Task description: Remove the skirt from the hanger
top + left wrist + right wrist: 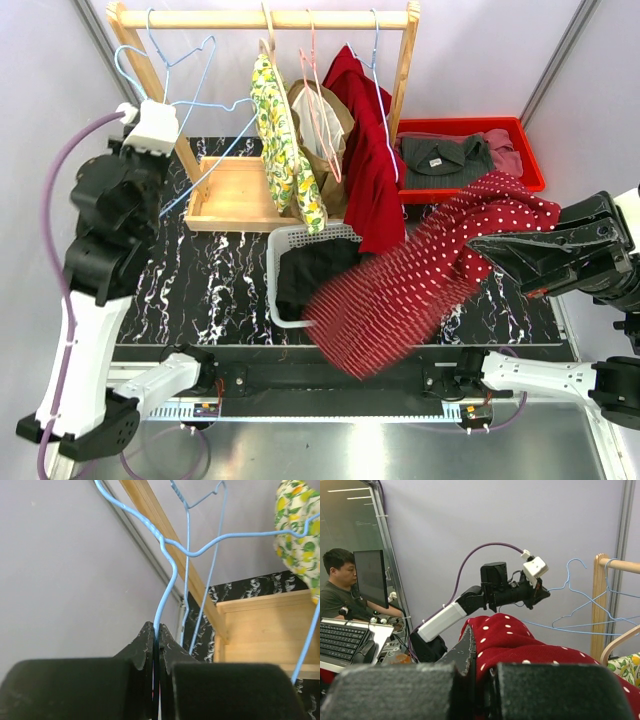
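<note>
The red skirt with white dots [420, 275] hangs free of any hanger, swinging and blurred over the table's front right. My right gripper [480, 243] is shut on its top edge and holds it in the air; the cloth bulges over the fingers in the right wrist view [520, 640]. My left gripper [172, 103] is raised at the back left and shut on the shoulder of a bare light blue wire hanger [205, 105]. The wire runs up from between the closed jaws in the left wrist view [167, 587].
A wooden rack [265, 18] at the back holds a lemon-print garment [280, 140], a red garment [365, 150] and more wire hangers. A white basket [290, 245] with dark cloth stands under the skirt. A red bin [465, 128] of clothes stands at the back right, a wooden tray [230, 195] at the left.
</note>
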Robot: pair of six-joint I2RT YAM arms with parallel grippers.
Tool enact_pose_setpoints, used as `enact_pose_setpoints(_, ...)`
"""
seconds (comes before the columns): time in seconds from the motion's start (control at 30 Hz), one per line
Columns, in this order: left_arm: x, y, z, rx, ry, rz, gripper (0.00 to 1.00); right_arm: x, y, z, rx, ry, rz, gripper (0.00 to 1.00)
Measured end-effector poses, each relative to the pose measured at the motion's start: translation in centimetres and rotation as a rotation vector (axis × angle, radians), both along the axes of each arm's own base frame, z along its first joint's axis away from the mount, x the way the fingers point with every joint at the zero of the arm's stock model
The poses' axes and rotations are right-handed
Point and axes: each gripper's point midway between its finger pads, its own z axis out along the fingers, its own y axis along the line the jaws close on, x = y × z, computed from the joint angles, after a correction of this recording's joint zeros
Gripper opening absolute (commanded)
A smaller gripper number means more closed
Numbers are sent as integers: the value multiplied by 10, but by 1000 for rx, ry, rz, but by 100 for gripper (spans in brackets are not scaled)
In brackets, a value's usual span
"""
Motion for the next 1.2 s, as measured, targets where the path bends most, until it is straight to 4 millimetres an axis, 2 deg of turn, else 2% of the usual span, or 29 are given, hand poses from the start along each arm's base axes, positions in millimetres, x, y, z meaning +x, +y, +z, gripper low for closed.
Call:
enact_pose_setpoints(0.2,30,2,9,101,-27,64,0,7,3,-5,-11,21,-25,0)
enact_pose_setpoints(0.43,64,-3,32,207,-111,110,0,23,17,-27,-68,65,-73,0)
enact_pose_setpoints(0.6,94,-14,33,286,-126,120,0,35,32,-51,-133,99,-101,0)
enact_pose_setpoints(0.8,123,-24,27,364,-123,132,0,39,38,-61,-156,108,-105,0)
enact_pose_setpoints(1.0,139,-28,34,391,-149,154,0,44,41,-60,-155,107,-124,0)
enact_pose_setpoints(1.2,146,-29,35,408,-162,173,0,62,69,-71,-208,103,-160,0)
